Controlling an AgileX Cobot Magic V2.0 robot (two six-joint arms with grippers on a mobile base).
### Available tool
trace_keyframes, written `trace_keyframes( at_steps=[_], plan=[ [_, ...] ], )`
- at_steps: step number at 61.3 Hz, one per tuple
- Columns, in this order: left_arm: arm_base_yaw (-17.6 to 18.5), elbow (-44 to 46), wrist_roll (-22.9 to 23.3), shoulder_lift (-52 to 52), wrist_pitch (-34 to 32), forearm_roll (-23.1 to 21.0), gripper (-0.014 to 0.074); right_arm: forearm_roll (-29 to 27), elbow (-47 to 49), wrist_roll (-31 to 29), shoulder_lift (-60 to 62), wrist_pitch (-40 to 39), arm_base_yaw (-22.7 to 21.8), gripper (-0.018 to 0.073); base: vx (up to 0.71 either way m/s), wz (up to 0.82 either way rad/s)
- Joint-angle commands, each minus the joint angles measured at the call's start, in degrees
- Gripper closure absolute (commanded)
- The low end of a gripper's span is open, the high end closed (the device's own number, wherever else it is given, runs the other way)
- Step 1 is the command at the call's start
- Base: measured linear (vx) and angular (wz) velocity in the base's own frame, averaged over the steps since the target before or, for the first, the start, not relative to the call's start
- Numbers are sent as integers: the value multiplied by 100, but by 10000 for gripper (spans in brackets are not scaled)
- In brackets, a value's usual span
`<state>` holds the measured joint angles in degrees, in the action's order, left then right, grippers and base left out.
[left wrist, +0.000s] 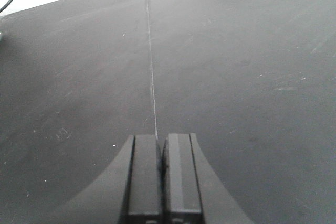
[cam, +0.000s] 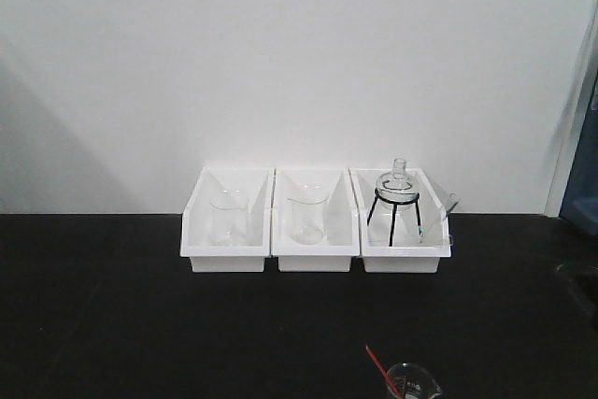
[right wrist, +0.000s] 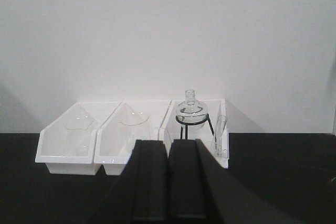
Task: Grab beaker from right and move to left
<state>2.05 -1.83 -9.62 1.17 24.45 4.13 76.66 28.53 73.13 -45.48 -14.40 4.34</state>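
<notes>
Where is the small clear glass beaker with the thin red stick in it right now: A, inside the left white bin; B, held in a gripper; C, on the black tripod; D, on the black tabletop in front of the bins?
D: the small clear glass beaker with the thin red stick stands on the black tabletop, at the front view's bottom edge, short of the three white bins.

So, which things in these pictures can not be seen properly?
- Beaker: front view, cut off by the bottom edge; only rim and red stick show.
- Beaker: hidden in both wrist views.
- Right bin: right wrist view, its front hidden by the right gripper.
- Left gripper: shows only table.
</notes>
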Motion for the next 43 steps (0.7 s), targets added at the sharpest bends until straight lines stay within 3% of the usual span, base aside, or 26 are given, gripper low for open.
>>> trace_keyframes(
  at_steps=[1, 43],
  plan=[
    [36, -106, 6, 36, -438, 1, 603, -60, 185, 0, 59, -132, 1, 563, 0, 0],
    [36, -106, 6, 36, -438, 1, 603, -60, 185, 0, 59, -132, 1, 563, 0, 0]
  ],
)
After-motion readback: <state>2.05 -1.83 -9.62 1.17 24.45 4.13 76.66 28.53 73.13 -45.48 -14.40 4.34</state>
